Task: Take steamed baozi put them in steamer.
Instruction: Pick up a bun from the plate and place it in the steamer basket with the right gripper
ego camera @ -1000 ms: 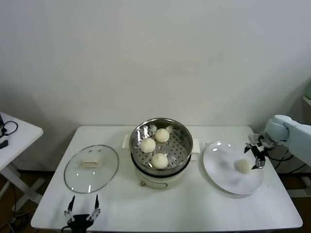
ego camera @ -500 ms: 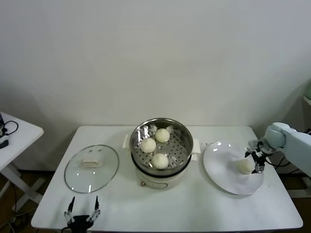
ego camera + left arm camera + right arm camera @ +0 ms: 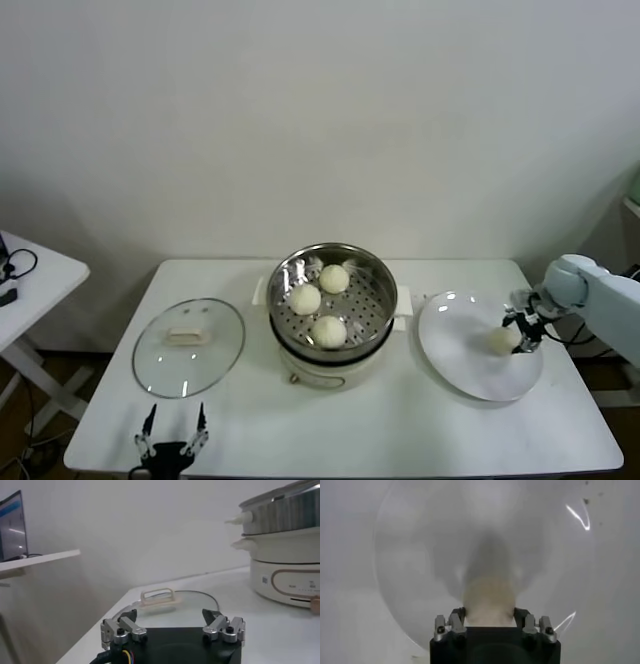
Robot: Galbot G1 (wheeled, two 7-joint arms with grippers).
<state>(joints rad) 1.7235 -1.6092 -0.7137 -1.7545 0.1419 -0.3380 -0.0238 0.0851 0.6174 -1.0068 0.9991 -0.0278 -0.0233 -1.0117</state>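
Three baozi (image 3: 317, 297) fill the steamer (image 3: 375, 275); right gripper (image 3: 523, 332) pinches the plate's (image 3: 460, 365) bun (image 3: 502, 340)

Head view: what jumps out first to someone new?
The shiny steamer at table centre, with three baozi sitting on its perforated bottom. Next, the right gripper closed around the last baozi on the white plate to the steamer's right. The glass lid lies flat to the steamer's left, and the left gripper waits open at the table's near edge.
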